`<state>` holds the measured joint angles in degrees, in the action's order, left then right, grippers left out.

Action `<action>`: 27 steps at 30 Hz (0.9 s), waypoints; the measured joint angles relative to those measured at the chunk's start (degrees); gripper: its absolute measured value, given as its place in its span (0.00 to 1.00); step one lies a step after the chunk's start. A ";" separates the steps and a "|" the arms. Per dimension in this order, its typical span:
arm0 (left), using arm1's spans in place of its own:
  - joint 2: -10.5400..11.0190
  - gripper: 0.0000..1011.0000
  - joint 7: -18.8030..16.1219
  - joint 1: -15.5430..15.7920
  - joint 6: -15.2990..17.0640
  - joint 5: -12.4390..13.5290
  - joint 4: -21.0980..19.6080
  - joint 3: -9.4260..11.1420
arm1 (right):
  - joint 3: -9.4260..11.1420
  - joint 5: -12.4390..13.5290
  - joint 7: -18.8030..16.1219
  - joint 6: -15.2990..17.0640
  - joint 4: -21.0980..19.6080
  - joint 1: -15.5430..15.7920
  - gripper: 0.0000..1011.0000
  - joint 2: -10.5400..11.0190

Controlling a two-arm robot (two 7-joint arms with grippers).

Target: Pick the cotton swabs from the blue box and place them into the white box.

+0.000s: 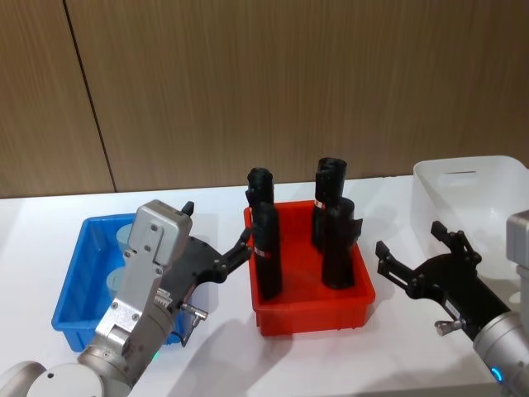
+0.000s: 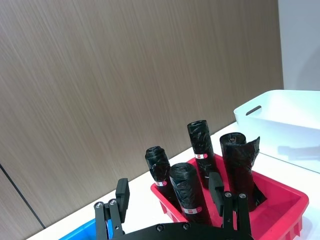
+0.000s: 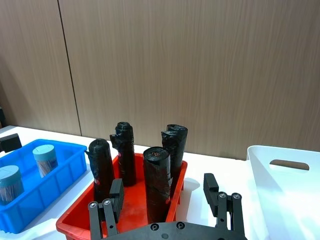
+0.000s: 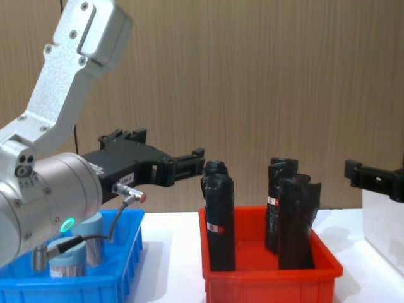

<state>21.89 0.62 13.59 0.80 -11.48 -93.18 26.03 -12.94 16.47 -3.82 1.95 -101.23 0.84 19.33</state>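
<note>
Left claw [image 1: 216,225] spread, empty, raised between blue box [image 1: 76,285] and red bin [image 1: 314,313]. Cotton swabs [image 3: 45,159] stand in blue box. Right claw [image 1: 409,240] spread, empty, beside white box [image 1: 496,178].

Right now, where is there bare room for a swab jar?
Bare: the white plastic bin's visible floor, and table strips either side of the red plastic bin, below the open left end effector and right end effector. Crowded: that bin, with black cylinders.

red bin [image 1: 312,318]: mid-bench, open top | four black cylinders [image 1: 338,248], red-and-white labels: upright inside the red bin, two nearer, two behind | bench [image 1: 50,211]: white | wall [image 1: 248,83]: brown wood panelling behind
</note>
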 joint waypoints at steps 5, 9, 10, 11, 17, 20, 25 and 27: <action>0.00 0.99 0.00 0.00 0.00 0.00 0.00 0.00 | 0.00 0.00 0.00 0.00 0.00 0.00 0.99 0.00; 0.00 0.99 0.00 0.00 0.00 0.00 0.00 0.00 | 0.00 0.00 0.00 0.00 0.00 0.00 0.99 0.00; 0.00 0.99 0.00 0.00 0.00 0.00 0.00 0.00 | 0.00 0.00 0.00 0.00 0.00 0.00 0.99 0.00; 0.00 0.99 0.00 0.00 0.00 0.00 0.00 0.00 | 0.00 0.00 0.00 0.00 0.00 0.00 0.99 0.00; -0.18 0.99 -0.16 0.05 0.17 0.00 -0.01 -0.03 | 0.00 0.00 0.00 0.00 0.00 0.00 0.99 0.00; -0.45 0.99 -0.74 0.16 0.69 0.00 -0.08 -0.04 | 0.00 0.00 0.00 0.00 0.00 0.00 0.99 0.00; -1.08 0.99 -2.41 0.51 2.76 -0.06 -0.31 -0.14 | 0.00 0.00 0.00 0.00 0.00 0.00 0.99 0.00; -1.26 0.99 -2.86 0.66 3.60 -0.17 -0.36 -0.25 | 0.00 0.00 0.00 0.00 0.00 0.00 0.99 0.00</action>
<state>20.63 -2.23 14.25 4.40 -11.65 -93.53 25.77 -12.94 16.47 -3.82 1.95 -101.23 0.84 19.34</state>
